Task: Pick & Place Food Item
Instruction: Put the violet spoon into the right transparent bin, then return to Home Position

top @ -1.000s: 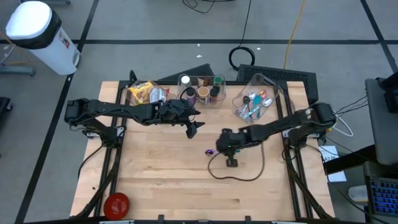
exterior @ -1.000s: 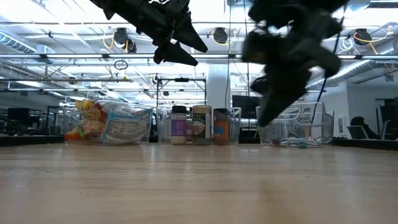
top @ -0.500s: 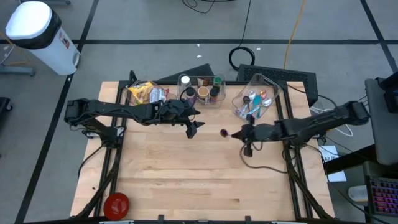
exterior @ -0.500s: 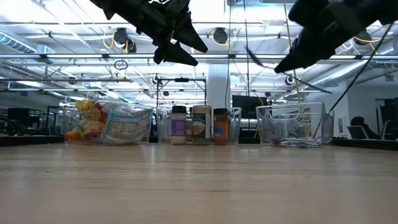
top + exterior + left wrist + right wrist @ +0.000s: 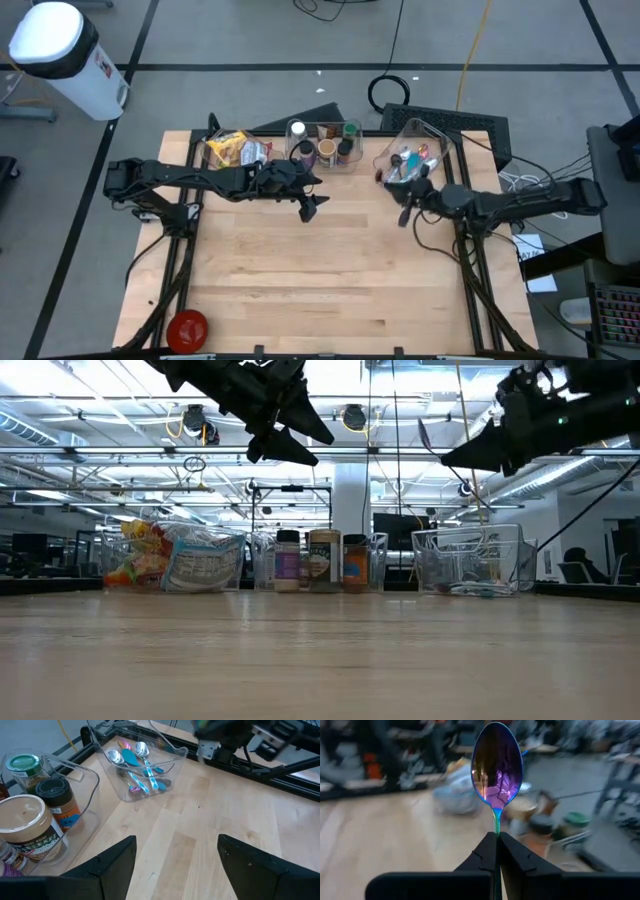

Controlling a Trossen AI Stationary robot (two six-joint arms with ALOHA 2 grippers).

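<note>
Above the clear utensil bin (image 5: 410, 160): right tool (image 5: 496, 840) pinching spoon (image 5: 497, 765) by thin handle, risking slipping or swinging wide; left tool (image 5: 310, 208) idling open.

**What the views leave unclear**

In the right wrist view the spoon (image 5: 497, 765) shows its bowl sharply, but its handle vanishes between the dark fingers (image 5: 487, 852), and everything behind it is smeared: the snack bags (image 5: 457, 792) and jars (image 5: 545, 822) are only blobs. In the left wrist view the right arm (image 5: 235, 735) is blurred and cut by the upper edge. From above, the spoon is too small to make out. In the low view both arms run off the top.
</note>
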